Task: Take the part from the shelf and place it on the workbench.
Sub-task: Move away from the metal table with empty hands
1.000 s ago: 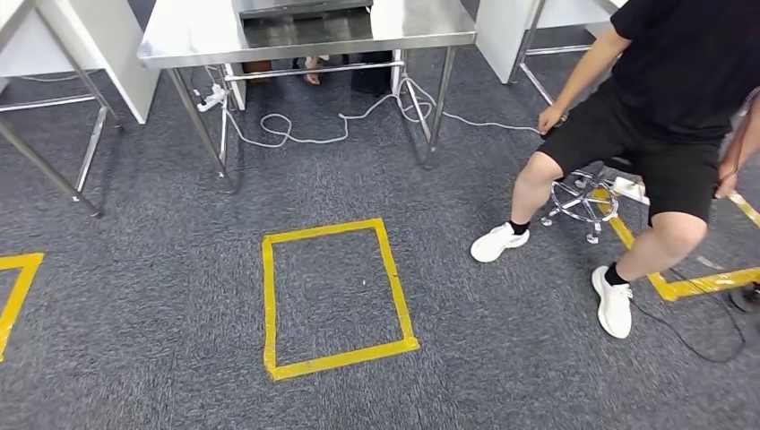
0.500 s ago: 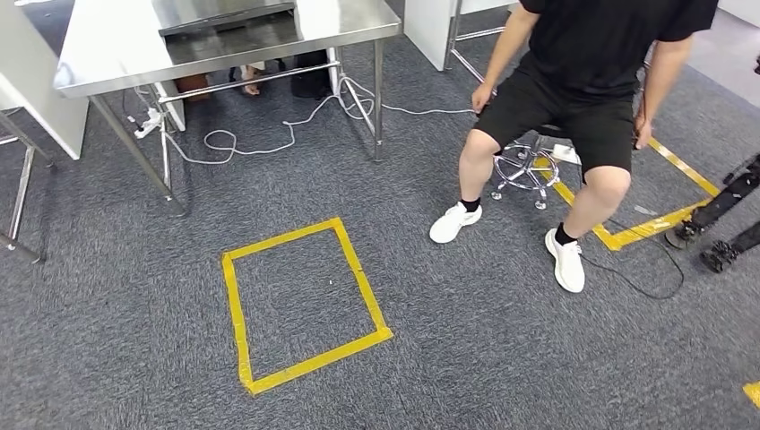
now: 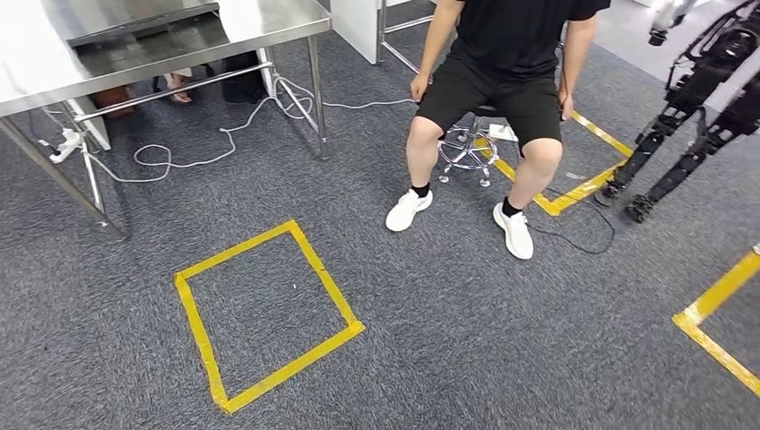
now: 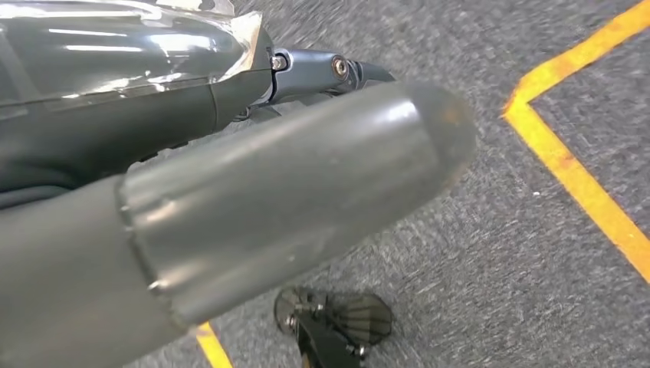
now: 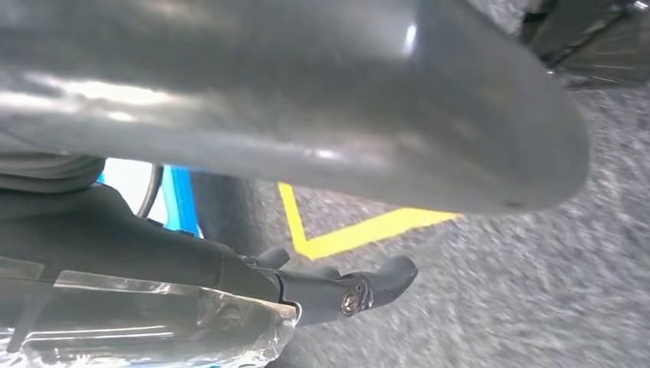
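Note:
A steel workbench (image 3: 161, 36) stands at the far left of the head view, and I see no part on its visible top. My left hand (image 4: 253, 161) hangs over the grey carpet in the left wrist view, its thick grey thumb (image 4: 306, 184) and a dark finger (image 4: 322, 73) stretched out with nothing between them. My right hand (image 5: 306, 130) hangs the same way over the carpet, a dark finger (image 5: 368, 284) straight below the thumb. A shiny clear film lies along the backs of both hands. A blue and white shape (image 5: 157, 199) shows behind the right hand; what it is stays unclear.
A person (image 3: 511, 54) in black sits on a wheeled stool (image 3: 466, 148) ahead. Another robot's dark legs (image 3: 690, 116) stand at the far right. Yellow tape marks a square (image 3: 193, 309) on the carpet, with more tape (image 3: 717, 313) at right. White cables (image 3: 179, 157) trail under the workbench.
The camera has swung to the right: workbench, tape square and person have all slid left in the picture, and the other robot's legs have come into view.

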Tool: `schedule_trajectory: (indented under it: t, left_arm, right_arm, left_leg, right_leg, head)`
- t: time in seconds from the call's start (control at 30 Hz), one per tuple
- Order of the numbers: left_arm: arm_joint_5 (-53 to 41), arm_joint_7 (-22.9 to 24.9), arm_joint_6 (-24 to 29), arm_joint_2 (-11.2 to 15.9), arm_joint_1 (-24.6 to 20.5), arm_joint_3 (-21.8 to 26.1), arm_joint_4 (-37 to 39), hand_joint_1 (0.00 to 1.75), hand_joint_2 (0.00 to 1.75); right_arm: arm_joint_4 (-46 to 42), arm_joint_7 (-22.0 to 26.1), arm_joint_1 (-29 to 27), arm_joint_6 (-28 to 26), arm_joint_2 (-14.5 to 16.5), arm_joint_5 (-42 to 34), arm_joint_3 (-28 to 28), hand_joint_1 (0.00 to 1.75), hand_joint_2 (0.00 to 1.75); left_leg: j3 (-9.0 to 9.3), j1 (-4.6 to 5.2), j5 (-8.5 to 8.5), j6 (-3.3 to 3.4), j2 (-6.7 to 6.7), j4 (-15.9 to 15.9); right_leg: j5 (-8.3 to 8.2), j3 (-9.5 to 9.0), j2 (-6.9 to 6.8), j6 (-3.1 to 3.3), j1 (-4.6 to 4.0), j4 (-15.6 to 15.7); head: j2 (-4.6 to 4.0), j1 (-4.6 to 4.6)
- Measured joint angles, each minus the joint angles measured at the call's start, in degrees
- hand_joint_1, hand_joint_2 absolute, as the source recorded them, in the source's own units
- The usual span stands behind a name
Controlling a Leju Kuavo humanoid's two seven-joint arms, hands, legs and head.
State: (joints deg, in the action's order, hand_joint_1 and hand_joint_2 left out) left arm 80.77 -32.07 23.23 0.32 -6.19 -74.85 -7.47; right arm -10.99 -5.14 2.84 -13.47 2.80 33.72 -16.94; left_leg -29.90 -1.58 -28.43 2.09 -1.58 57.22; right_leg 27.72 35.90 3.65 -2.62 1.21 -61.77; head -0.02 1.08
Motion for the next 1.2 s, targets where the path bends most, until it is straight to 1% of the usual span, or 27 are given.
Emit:
schedule_trajectory:
  t: [0.07, 0.1, 0.13, 0.17, 0.2, 0.23, 0.3, 0.33, 0.37, 0.4, 0.47, 0.53, 0.57, 0.6, 0.63, 0.67, 0.7, 0.77, 0.8, 0.87, 0.93, 1.0, 1.03, 1.07, 1.13, 1.17, 1.2]
  left_arm:
    - [0.1, 0.1, 0.0, 0.1, 0.1, -0.2, 0.0, 0.00, 0.00]
    - [0.1, 0.2, 0.0, 0.1, 0.2, -0.2, 0.0, 0.00, 0.00]
    - [0.1, 0.3, 0.0, 0.1, 0.2, -0.2, 0.0, 0.00, 0.00]
    - [0.2, 0.3, 0.1, 0.1, 0.2, -0.3, 0.0, 0.00, 0.00]
    - [0.2, 0.3, 0.1, 0.1, 0.1, -0.3, 0.0, 0.00, 0.00]
    - [0.2, 0.3, 0.1, 0.1, 0.1, -0.3, 0.0, 0.00, 0.00]
    - [0.2, 0.3, 0.2, 0.1, 0.0, -0.4, 0.0, 0.00, 0.00]
    - [0.2, 0.3, 0.2, 0.1, -0.1, -0.4, 0.0, 0.00, 0.00]
    - [0.3, 0.3, 0.3, 0.1, -0.2, -0.4, 0.0, 0.00, 0.00]
    - [0.3, 0.3, 0.3, 0.1, -0.3, -0.4, 0.0, 0.00, 0.00]
    - [0.4, 0.4, 0.5, 0.1, -0.5, -0.4, 0.0, 0.00, 0.00]
    - [0.6, 0.6, 0.7, 0.1, -0.4, -0.5, 0.0, 0.00, 0.00]
    - [0.7, 0.7, 0.7, 0.1, -0.3, -0.5, 0.0, 0.00, 0.00]
    - [0.8, 0.7, 0.8, 0.1, -0.1, -0.5, 0.0, 0.00, 0.00]
    - [0.9, 0.8, 0.8, 0.1, -0.1, -0.5, 0.0, 0.00, 0.00]
    - [1.0, 0.8, 0.8, 0.1, 0.0, -0.5, 0.0, 0.00, 0.00]
    - [1.1, 0.8, 0.9, 0.1, 0.0, -0.5, 0.0, 0.00, 0.00]
    - [1.1, 0.8, 0.9, 0.1, 0.1, -0.5, 0.0, 0.00, 0.00]
    - [1.1, 0.8, 0.9, 0.1, 0.1, -0.5, 0.0, 0.00, 0.00]
    - [1.1, 0.9, 0.9, 0.1, 0.1, -0.5, 0.0, 0.00, 0.00]
    - [1.2, 0.9, 1.0, 0.0, -0.1, -0.5, 0.0, 0.00, 0.00]
    - [1.2, 0.9, 1.0, 0.0, -0.2, -0.5, 0.0, 0.00, 0.00]
    - [1.2, 0.9, 1.1, 0.0, -0.1, -0.5, 0.0, 0.00, 0.00]
    - [1.3, 0.9, 1.1, 0.0, -0.1, -0.5, 0.0, 0.00, 0.00]
    - [1.3, 0.9, 1.2, 0.0, 0.0, -0.5, 0.0, 0.00, 0.00]
    - [1.3, 0.9, 1.2, 0.0, 0.0, -0.5, 0.0, 0.00, 0.00]
    - [1.3, 0.9, 1.2, 0.0, 0.0, -0.5, 0.0, 0.00, 0.00]
  right_arm:
    - [0.0, 0.0, 0.1, 0.0, 0.1, 0.2, 0.0, 0.00, 0.00]
    - [0.0, 0.0, 0.1, 0.0, 0.1, 0.3, 0.0, 0.00, 0.00]
    - [0.0, 0.0, 0.0, 0.0, 0.1, 0.4, 0.0, 0.00, 0.00]
    - [0.0, 0.0, 0.0, 0.0, 0.0, 0.4, 0.0, 0.00, 0.00]
    - [0.0, 0.0, 0.0, 0.0, 0.0, 0.5, 0.0, 0.00, 0.00]
    - [0.0, 0.0, 0.0, 0.0, 0.0, 0.5, 0.0, 0.00, 0.00]
    - [0.0, 0.0, 0.3, 0.0, 0.0, 0.6, 0.0, 0.00, 0.00]
    - [0.0, -0.1, 0.4, 0.0, 0.0, 0.6, 0.0, 0.00, 0.00]
    - [0.0, -0.1, 0.4, 0.0, 0.0, 0.6, 0.0, 0.00, 0.00]
    - [0.0, -0.1, 0.3, 0.0, 0.0, 0.6, 0.0, 0.00, 0.00]
    - [0.0, -0.2, 0.2, 0.0, 0.0, 0.6, 0.0, 0.00, 0.00]
    - [0.0, -0.3, 0.3, 0.0, 0.0, 0.7, 0.0, 0.00, 0.00]
    - [0.0, -0.3, 0.3, 0.0, 0.1, 0.7, 0.0, 0.00, 0.00]
    - [0.0, -0.4, 0.3, 0.0, 0.1, 0.8, 0.0, 0.00, 0.00]
    - [0.0, -0.4, 0.3, 0.0, 0.2, 0.9, 0.0, 0.00, 0.00]
    - [0.0, -0.3, 0.2, 0.0, 0.2, 0.9, 0.0, 0.00, 0.00]
    - [0.0, -0.4, 0.2, 0.0, 0.2, 1.0, 0.0, 0.00, 0.00]
    - [0.0, -0.4, 0.2, 0.0, 0.2, 1.1, 0.0, 0.00, 0.00]
    - [0.0, -0.4, 0.3, 0.0, 0.2, 1.1, 0.0, 0.00, 0.00]
    - [0.0, -0.4, 0.4, 0.0, 0.1, 1.2, 0.0, 0.00, 0.00]
    - [0.0, -0.4, 0.2, 0.0, 0.0, 1.2, 0.0, 0.00, 0.00]
    - [0.0, -0.4, 0.1, 0.0, 0.0, 1.2, 0.0, 0.00, 0.00]
    - [0.0, -0.4, 0.2, 0.0, 0.0, 1.3, 0.0, 0.00, 0.00]
    - [0.0, -0.4, 0.2, 0.0, 0.1, 1.3, 0.0, 0.00, 0.00]
    - [0.0, -0.4, 0.3, 0.0, 0.0, 1.3, 0.0, 0.00, 0.00]
    - [0.0, -0.4, 0.3, 0.0, 0.0, 1.3, 0.0, 0.00, 0.00]
    - [0.0, -0.4, 0.2, 0.0, 0.0, 1.3, 0.0, 0.00, 0.00]
  left_leg:
    - [-0.34, 0.39, 0.18, 0.39, 1.87, 0.0]
    - [-0.49, 0.58, 0.22, 0.46, 2.81, 0.0]
    - [-0.62, 0.72, 0.26, 0.50, 3.66, 0.0]
    - [-0.68, 0.81, 0.28, 0.51, 4.45, 0.0]
    - [-0.65, 0.86, 0.29, 0.49, 5.18, 0.0]
    - [-0.54, 0.93, 0.30, 0.46, 5.85, 0.0]
    - [-0.26, 1.31, 0.12, 0.08, 7.08, 0.2]
    - [-0.09, 1.49, -0.05, -0.19, 7.65, 0.2]
    - [0.07, 1.60, -0.23, -0.51, 8.23, 0.2]
    - [0.21, 1.49, -0.38, -0.81, 8.53, 0.2]
    - [-0.36, 1.15, -1.89, -1.52, 6.60, 1.9]
    - [-2.85, 0.87, -5.82, -2.04, 3.05, 7.9]
    - [-4.57, 0.80, -7.95, -2.18, 2.03, 11.9]
    - [-6.08, 0.72, -9.30, -2.35, 1.60, 15.3]
    - [-6.93, 0.57, -9.47, -2.54, 1.47, 17.1]
    - [-6.84, 0.31, -8.44, -2.74, 1.42, 16.7]
    - [-5.80, -0.07, -6.43, -2.97, 1.24, 14.2]
    - [-2.69, -1.03, -2.37, -3.59, -0.73, 6.8]
    - [-1.72, -1.29, -1.44, -3.64, -1.85, 4.2]
    - [-1.35, -0.97, -1.42, -3.06, -2.78, 2.7]
    - [-1.49, -0.46, -1.06, -1.74, -1.49, 2.5]
    - [-1.47, -0.37, -0.53, -0.56, -0.09, 1.9]
    - [-1.51, -0.31, -0.40, -0.21, 0.73, 1.7]
    - [-1.61, -0.14, -0.35, -0.01, 1.54, 1.7]
    - [-1.80, 0.27, -0.31, 0.09, 3.24, 1.7]
    - [-1.83, 0.44, -0.30, 0.11, 3.98, 1.7]
    - [-1.81, 0.57, -0.29, 0.12, 4.68, 1.7]
  right_leg:
    - [3.56, 3.55, -2.39, 0.46, -0.03, -7.6]
    - [4.76, 4.84, -2.76, 0.41, 0.00, -10.8]
    - [5.16, 5.14, -2.95, 0.17, 0.01, -12.2]
    - [4.70, 4.08, -3.16, -0.18, -0.02, -11.1]
    - [3.65, 1.83, -3.65, -0.51, -0.06, -7.8]
    - [2.49, -1.03, -4.91, -0.66, -0.18, -3.5]
    - [0.81, -5.10, -7.48, -0.22, -0.73, 3.4]
    - [0.54, -5.78, -8.12, 0.17, -0.95, 4.8]
    - [0.42, -5.72, -7.77, 0.51, -1.13, 5.1]
    - [0.26, -5.68, -7.00, 0.88, -0.83, 5.2]
    - [-0.18, -5.81, -5.84, 1.67, -0.12, 5.4]
    - [-0.64, -5.81, -4.72, 2.42, 0.34, 5.5]
    - [-0.77, -5.66, -4.07, 2.66, 0.34, 5.5]
    - [-0.82, -5.58, -3.32, 2.69, 0.35, 5.5]
    - [-0.86, -5.55, -2.55, 2.70, 0.39, 5.4]
    - [-0.86, -5.59, -1.75, 2.67, 0.49, 5.4]
    - [-0.81, -5.64, -0.91, 2.55, 0.65, 5.2]
    - [-0.44, -5.39, 0.64, 1.90, 0.71, 4.3]
    - [-0.23, -4.99, 1.33, 1.37, 0.60, 3.7]
    - [-0.24, -3.90, 2.56, 0.15, 0.28, 3.2]
    - [-0.50, -3.05, 3.10, -0.82, 0.45, 3.3]
    - [0.91, -1.49, 0.78, -0.92, 0.51, 0.6]
    - [2.49, 0.07, -0.93, -0.71, 0.50, -2.6]
    - [4.27, 2.03, -2.14, -0.54, 0.39, -6.6]
    - [6.45, 4.84, -2.86, -0.65, 0.32, -12.7]
    - [6.26, 4.60, -2.99, -0.89, 0.23, -12.8]
    - [5.32, 3.16, -3.26, -1.15, 0.11, -10.5]
  head:
    - [0.01, 0.22]
    - [0.01, 0.21]
    - [0.01, 0.21]
    - [0.00, 0.22]
    - [0.01, 0.22]
    - [0.01, 0.25]
    - [0.01, 0.17]
    - [0.00, 0.10]
    - [0.00, 0.01]
    - [0.00, -0.05]
    - [0.00, -0.15]
    - [0.00, -0.31]
    - [0.00, -0.36]
    - [0.00, -0.37]
    - [0.00, -0.37]
    - [0.00, -0.37]
    - [0.00, -0.37]
    - [0.00, -0.43]
    - [0.00, -0.43]
    - [0.00, -0.39]
    - [0.00, -0.32]
    - [0.00, -0.08]
    - [0.00, 0.08]
    - [0.00, 0.22]
    - [0.00, 0.26]
    - [0.00, 0.25]
    - [0.00, 0.26]
